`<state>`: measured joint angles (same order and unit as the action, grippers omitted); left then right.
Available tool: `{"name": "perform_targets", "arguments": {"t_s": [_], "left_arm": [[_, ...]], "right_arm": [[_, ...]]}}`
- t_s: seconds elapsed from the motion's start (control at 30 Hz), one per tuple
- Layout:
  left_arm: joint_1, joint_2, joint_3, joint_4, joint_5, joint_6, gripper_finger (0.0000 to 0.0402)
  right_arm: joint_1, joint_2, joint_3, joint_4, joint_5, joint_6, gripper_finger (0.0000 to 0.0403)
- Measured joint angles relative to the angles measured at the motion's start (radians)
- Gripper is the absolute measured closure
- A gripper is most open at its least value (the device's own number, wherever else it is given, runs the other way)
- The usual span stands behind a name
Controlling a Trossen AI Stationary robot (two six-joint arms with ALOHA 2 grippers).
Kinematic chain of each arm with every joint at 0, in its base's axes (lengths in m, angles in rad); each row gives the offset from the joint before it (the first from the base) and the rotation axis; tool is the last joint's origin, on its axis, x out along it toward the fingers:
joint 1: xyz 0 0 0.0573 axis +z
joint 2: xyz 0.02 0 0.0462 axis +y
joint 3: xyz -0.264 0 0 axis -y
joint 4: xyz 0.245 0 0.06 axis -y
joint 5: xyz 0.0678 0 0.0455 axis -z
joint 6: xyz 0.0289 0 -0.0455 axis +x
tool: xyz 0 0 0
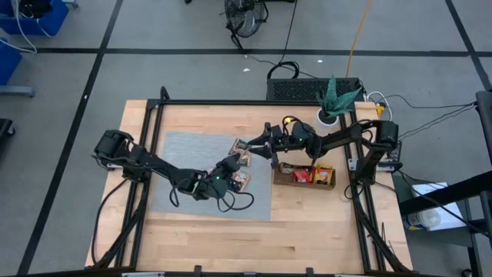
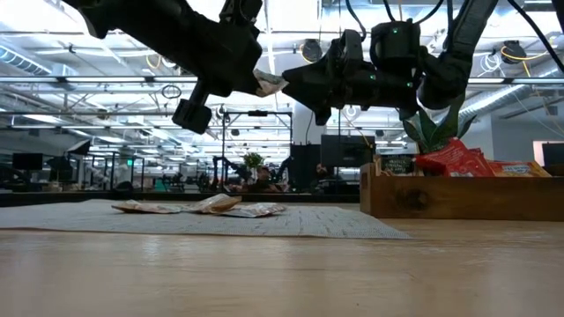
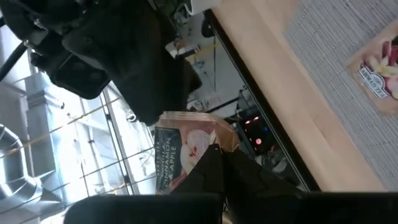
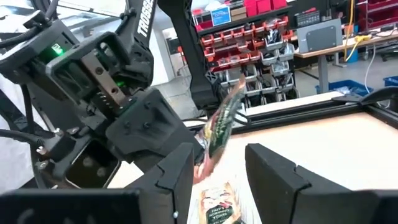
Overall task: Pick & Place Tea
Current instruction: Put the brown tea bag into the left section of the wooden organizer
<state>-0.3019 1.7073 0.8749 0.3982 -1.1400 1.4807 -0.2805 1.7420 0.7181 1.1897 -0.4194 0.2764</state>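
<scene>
From above, the left tool [image 1: 240, 146] pinches a tea sachet [image 1: 243, 144] over the mat [image 1: 184, 154]'s two o'clock corner, the half-open right tool [image 1: 254, 144] facing it: likely a handover toward the tray [image 1: 304, 183]. Left wrist view: sachet print reads "CINNAMON & APPLE". Right wrist view: arm lettering begins "TROSS".

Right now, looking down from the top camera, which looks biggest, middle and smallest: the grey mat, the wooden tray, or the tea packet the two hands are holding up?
1. The grey mat looks biggest.
2. The wooden tray is in the middle.
3. The tea packet looks smallest by far, even though it is raised nearer the camera.
</scene>
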Motion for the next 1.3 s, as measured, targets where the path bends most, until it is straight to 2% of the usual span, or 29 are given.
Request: {"name": "perform_targets", "arguments": {"t_s": [0.13,0.23,0.5,0.63,0.73,0.83,0.97,1.07,1.17,1.3], "left_arm": [[-0.022,0.0,0.0,-0.002,-0.051,-0.015,0.0399],[-0.033,0.0,0.0,-0.003,-0.046,-0.017,0.0397],[-0.016,0.0,0.0,-0.005,0.032,-0.051,0.0398],[-0.001,0.0,0.0,-0.004,0.112,-0.083,0.0396],[0.006,0.0,0.0,-0.005,0.121,-0.105,0.0397],[0.008,0.0,0.0,-0.004,0.119,-0.134,0.0397],[0.007,0.0,0.0,-0.005,0.116,-0.187,0.0389],[0.007,0.0,0.0,0.0,0.114,-0.321,0.0387],[0.01,-0.002,0.0,0.043,0.107,-0.566,0.0374],[0.02,-0.074,0.0,0.004,0.111,-0.885,0.0325]], "right_arm": [[0.0,0.0,0.0,-0.022,-0.003,-0.001,0.0273],[0.0,0.0,0.0,-0.02,-0.003,-0.011,0.0273],[0.003,0.0,0.0,0.002,-0.003,0.003,0.0273],[0.004,0.0,0.011,-0.021,-0.003,0.015,0.0276],[0.004,0.0,0.011,-0.036,-0.004,-0.019,0.0308],[0.004,0.0,0.011,-0.05,-0.005,-0.062,0.038],[0.008,0.0,0.011,-0.05,-0.005,-0.096,0.04],[0.008,0.0,0.011,-0.05,-0.002,-0.112,0.0402],[0.008,0.0,0.011,-0.05,0.0,-0.132,0.0402],[0.007,-0.017,0.011,-0.062,0.007,-0.15,0.0402]]}}
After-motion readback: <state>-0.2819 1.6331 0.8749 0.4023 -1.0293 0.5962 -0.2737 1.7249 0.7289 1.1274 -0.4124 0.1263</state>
